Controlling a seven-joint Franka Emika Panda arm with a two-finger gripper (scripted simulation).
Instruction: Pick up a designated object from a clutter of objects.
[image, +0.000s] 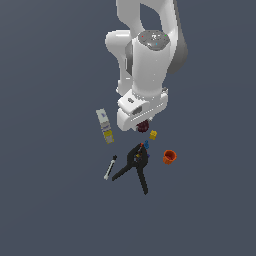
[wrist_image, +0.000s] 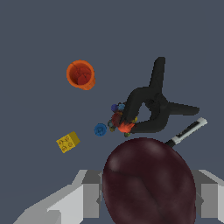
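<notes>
I log: gripper (wrist_image: 146, 197) clenched on maroon ball (wrist_image: 148, 181). Frame centre, exterior view: black clamp (image: 136, 162), orange cup (image: 169, 156), yellow cube (image: 153, 134), 1 marker (image: 110, 167), oblong box (image: 105, 126).

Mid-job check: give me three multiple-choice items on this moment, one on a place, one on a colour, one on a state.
1. In the exterior view, the white-yellow box lies to which side of the black clamp?
A. exterior view's left
B. exterior view's right
C. on top of it

2. What colour is the cup?
A. blue
B. orange
C. green

3. What is between the gripper fingers?
A. nothing
B. the yellow cube
C. the maroon ball

Answers:
1 A, the box sits left of and above the clamp there.
2 B, it shows plainly orange.
3 C, the ball fills the gap in the wrist view.
</notes>
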